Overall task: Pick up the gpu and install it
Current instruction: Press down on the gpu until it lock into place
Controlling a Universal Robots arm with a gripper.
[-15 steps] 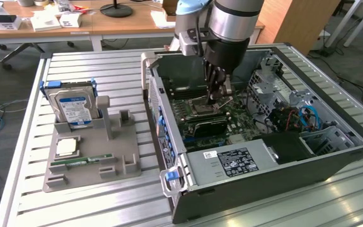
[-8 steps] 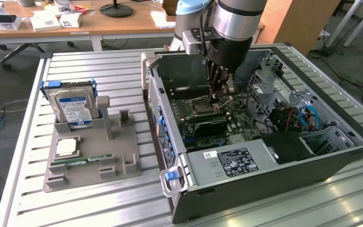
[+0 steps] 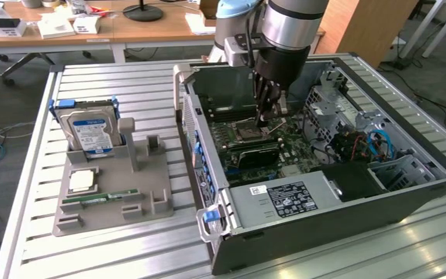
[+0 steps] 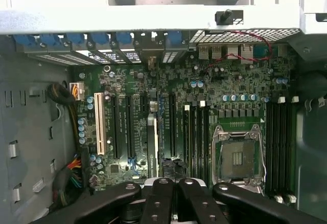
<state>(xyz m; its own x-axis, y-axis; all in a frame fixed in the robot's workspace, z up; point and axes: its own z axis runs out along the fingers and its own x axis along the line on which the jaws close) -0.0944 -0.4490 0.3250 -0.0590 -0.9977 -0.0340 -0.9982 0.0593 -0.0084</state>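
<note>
1. The gripper (image 3: 272,121) hung inside the open computer case (image 3: 409,197), low over the motherboard (image 3: 285,148), close to the empty CPU socket (image 3: 245,131).
2. Its fingers were clenched together with no gap between the tips, and nothing could be seen held between them.
3. The gpu (image 3: 254,156) stood on edge in an expansion slot of the motherboard, on the near side of the socket in the exterior view, and below the fingertips.
4. In the wrist view the gpu (image 4: 152,142) appeared as a thin pale-edged strip among the black slots. One end ran towards the blue latches at the case's rear, and the other disappeared beneath the gripper (image 4: 172,185).
5. Whether the fingers touched the card could not be told (the exterior view suggested a small gap).
6. The CPU socket (image 4: 237,155) lay open, beside the card slots.
7. The power supply (image 3: 281,200) sat in the case's near corner.
8. On the slatted table (image 3: 130,87), towards the exterior view's left, a grey holder (image 3: 114,197) carried an upright hard drive (image 3: 90,132), a processor chip (image 3: 81,181) and a green RAM stick (image 3: 99,198).
</note>
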